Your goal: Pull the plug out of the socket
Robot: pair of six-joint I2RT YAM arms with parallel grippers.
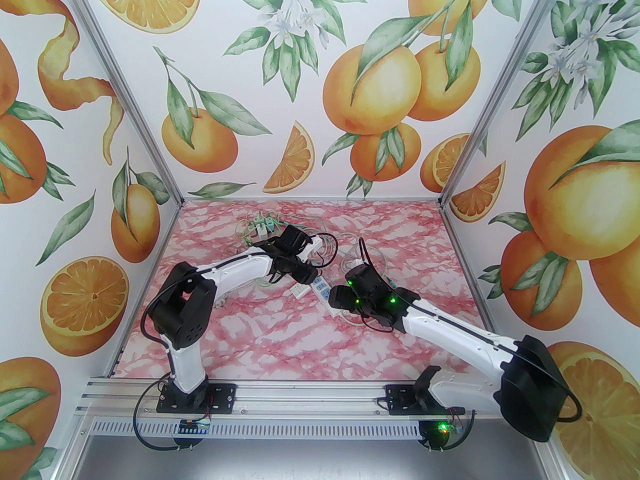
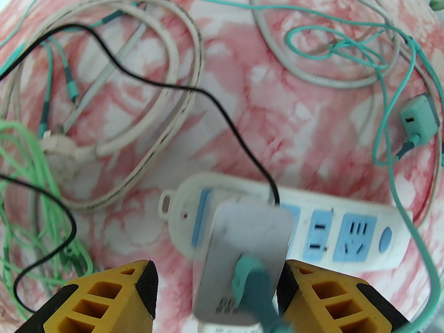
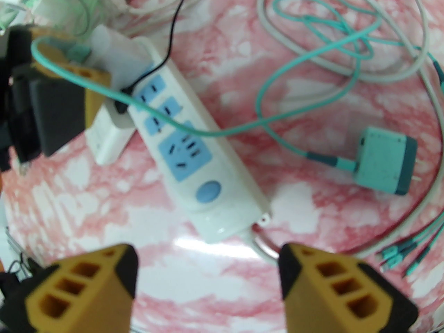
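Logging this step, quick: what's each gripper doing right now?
Left gripper: open, straddling the white adapter, with a gap at one pad.
Right gripper: open, holding nothing.

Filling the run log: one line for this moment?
left gripper open, straddling adapter | adapter on strip | right gripper open, empty, above strip's cord end

White plug (image 2: 242,241), teal cable trailing, stood on the end of the white, blue-faced socket strip (image 2: 357,234), which lay flat.
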